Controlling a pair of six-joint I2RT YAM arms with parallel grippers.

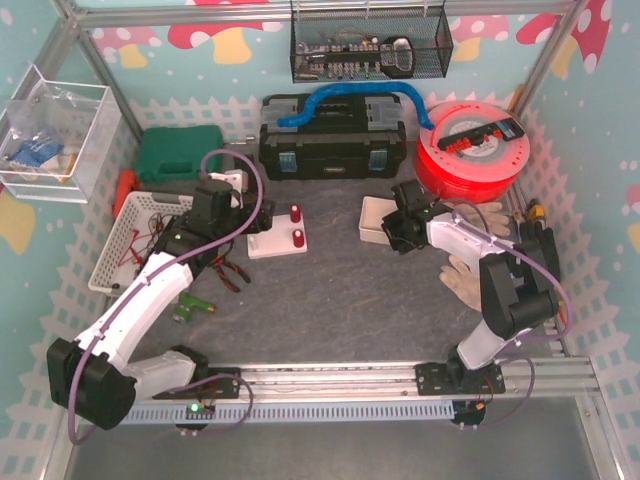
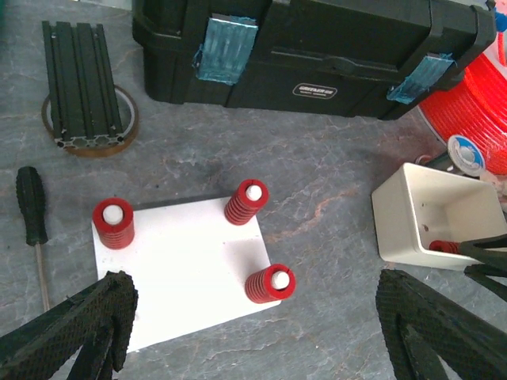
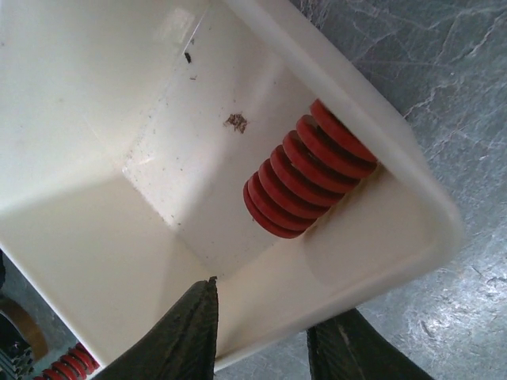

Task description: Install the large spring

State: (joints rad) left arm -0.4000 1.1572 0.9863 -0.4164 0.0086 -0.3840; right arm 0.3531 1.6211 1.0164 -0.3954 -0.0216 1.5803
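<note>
The large spring [image 3: 305,170], red and coiled, lies on its side in a corner of the small white bin [image 3: 119,142]; a bit of it also shows in the left wrist view [image 2: 444,247]. My right gripper [image 3: 265,317] straddles the bin's near wall, one finger inside and one outside, still open around it. The white plate [image 2: 190,269] carries three red springs on pegs [image 2: 246,202]. Above the plate's near edge my left gripper [image 2: 253,317] hovers open and holds nothing. In the top view the bin [image 1: 372,212] stands right of the plate [image 1: 275,240].
A black toolbox [image 1: 335,140] and a red filament spool [image 1: 470,150] stand at the back. A green case [image 1: 175,155] and a white basket [image 1: 130,240] are at the left. A screwdriver [image 2: 32,214] and an aluminium rail on a tape roll [image 2: 83,87] lie beside the plate.
</note>
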